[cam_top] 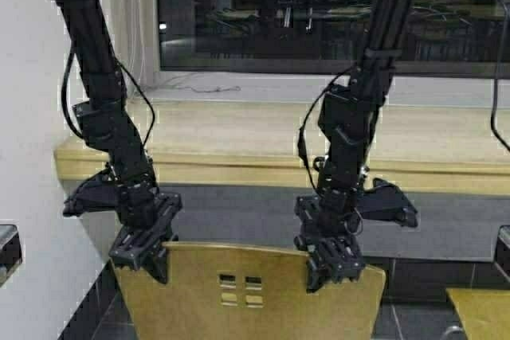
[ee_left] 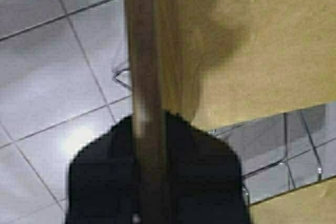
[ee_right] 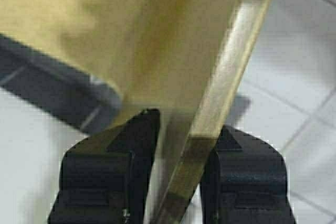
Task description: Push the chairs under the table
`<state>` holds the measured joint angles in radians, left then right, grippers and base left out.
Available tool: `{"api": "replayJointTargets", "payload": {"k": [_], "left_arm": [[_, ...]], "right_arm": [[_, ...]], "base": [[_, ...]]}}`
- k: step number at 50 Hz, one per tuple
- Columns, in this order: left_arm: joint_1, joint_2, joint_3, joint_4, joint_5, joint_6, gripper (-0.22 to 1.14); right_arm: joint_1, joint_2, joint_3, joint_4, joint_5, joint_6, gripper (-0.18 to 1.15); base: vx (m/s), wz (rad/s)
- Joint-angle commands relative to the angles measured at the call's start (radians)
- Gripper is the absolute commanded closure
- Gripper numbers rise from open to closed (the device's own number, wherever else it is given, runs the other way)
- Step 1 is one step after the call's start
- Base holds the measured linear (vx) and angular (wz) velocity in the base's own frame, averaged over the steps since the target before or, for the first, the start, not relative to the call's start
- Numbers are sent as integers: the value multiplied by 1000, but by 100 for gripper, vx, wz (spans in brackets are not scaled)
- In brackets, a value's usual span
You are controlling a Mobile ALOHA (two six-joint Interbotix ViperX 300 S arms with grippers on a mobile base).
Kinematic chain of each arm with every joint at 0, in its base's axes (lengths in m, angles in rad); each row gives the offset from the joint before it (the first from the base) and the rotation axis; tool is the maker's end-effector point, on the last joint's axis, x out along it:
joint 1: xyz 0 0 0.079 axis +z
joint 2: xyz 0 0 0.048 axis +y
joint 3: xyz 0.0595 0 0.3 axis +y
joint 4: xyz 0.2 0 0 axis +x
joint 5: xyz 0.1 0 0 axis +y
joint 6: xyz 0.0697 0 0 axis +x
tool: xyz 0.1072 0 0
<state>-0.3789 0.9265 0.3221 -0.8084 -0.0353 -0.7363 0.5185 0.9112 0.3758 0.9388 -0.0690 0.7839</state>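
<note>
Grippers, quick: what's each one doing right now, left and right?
Left gripper: shut on the chair backrest, at its top left corner.
Right gripper: shut on the same backrest's top edge, fingers either side.

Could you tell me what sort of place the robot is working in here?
Probably a canteen or study room: a long wooden table runs under a dark window, moulded plywood chairs stand before it, and the floor is tiled.

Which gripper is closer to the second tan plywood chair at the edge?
Right. The right gripper clamps the near tan plywood chair's backrest beside the second chair; the left gripper clamps its far corner.
</note>
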Motion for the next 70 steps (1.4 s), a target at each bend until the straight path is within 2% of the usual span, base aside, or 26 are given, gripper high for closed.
{"api": "replayJointTargets", "payload": {"k": [1, 31, 51, 70], "left_arm": [[2, -32, -15, 14, 0, 18, 58], [5, -74, 78, 6, -23, 31, 58], [2, -67, 77, 2, -37, 31, 58], [2, -67, 72, 2, -61, 29, 58]], "right_arm": [[-32, -9, -35, -52, -14, -34, 78], [-32, -41, -55, -124, 5, -35, 78], [-43, 12, -100, -183, 8, -37, 78], [-44, -5, -86, -224, 32, -35, 78]], "base": [[17, 0], [20, -8], [26, 3], [25, -1]]}}
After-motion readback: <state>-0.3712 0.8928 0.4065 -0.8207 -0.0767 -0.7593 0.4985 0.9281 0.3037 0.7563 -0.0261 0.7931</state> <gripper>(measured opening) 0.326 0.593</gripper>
